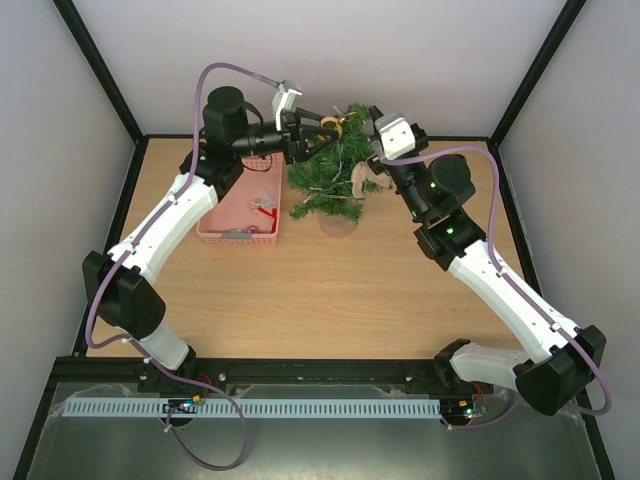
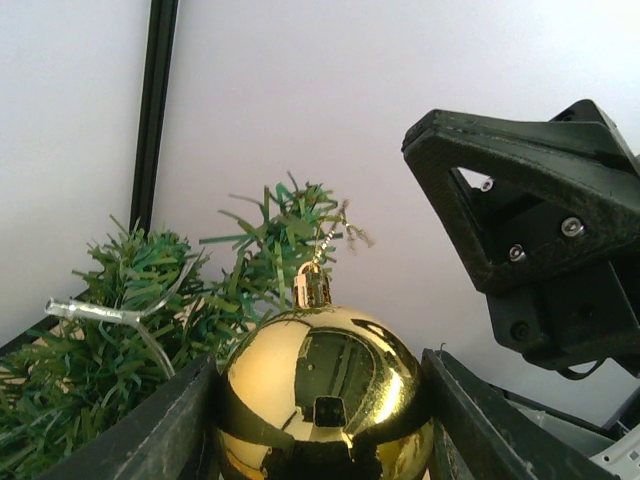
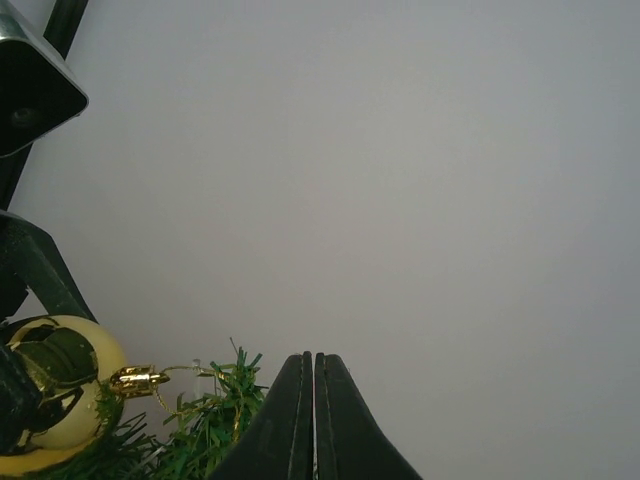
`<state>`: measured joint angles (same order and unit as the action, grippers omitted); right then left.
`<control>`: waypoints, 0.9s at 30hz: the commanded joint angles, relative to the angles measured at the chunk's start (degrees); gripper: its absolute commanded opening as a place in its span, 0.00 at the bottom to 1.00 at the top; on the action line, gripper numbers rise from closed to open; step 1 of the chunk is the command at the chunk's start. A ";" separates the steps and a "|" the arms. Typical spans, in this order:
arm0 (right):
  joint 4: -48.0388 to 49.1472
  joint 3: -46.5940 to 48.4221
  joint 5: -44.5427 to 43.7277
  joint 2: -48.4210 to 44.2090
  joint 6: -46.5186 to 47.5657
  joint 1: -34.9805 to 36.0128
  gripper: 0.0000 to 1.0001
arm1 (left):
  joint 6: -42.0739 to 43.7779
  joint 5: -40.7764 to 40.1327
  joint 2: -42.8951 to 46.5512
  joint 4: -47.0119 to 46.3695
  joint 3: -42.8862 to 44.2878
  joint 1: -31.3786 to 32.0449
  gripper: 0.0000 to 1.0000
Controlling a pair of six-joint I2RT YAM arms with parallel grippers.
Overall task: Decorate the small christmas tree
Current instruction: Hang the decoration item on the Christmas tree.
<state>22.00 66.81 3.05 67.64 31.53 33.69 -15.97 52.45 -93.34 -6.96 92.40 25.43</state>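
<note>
The small christmas tree (image 1: 333, 172) stands at the back of the table, dark green, on a round pale base (image 1: 340, 222). My left gripper (image 1: 318, 130) is at the tree's top, shut on a shiny gold ball (image 2: 320, 395) that sits between both fingers (image 2: 165, 430). The ball's gold cap and thin loop (image 2: 327, 240) lie against the top needles (image 2: 280, 225). My right gripper (image 3: 314, 362) is shut and empty, just right of the treetop (image 3: 215, 400). The right wrist view has the gold ball (image 3: 50, 390) at its lower left.
A pink basket (image 1: 215, 232) with small ornaments sits left of the tree, under the left arm. A pale ornament (image 1: 358, 181) hangs on the tree's right side. A thin pale string (image 2: 95, 313) runs through the branches. Grey walls stand close behind.
</note>
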 commanded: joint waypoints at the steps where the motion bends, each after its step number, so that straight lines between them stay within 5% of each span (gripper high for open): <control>1: 3.49 0.96 1.32 -0.01 0.38 -0.50 0.02 | -1.22 1.17 -0.73 -4.89 2.17 -0.12 0.26; 7: 2.16 1.13 1.82 -0.26 -1.93 -0.73 0.02 | -1.88 1.33 -1.49 -5.69 2.44 -0.03 0.25; 12: -9.53 7.20 -4.73 0.17 -15.84 -0.77 0.09 | -2.06 1.26 -1.82 -6.12 2.43 -0.03 0.25; 18: -12.14 5.87 -4.25 -1.25 -23.19 -0.82 0.16 | -3.44 2.02 -2.14 -7.41 2.52 0.14 0.25; 27: -8.61 3.50 19.35 -2.46 -34.59 -10.11 0.37 | -4.90 2.26 -1.69 -8.51 2.35 0.15 0.24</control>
<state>10.41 71.46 9.56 66.96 2.76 26.94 -19.99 53.36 -95.18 -12.49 93.08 25.45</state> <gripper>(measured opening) 0.336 0.496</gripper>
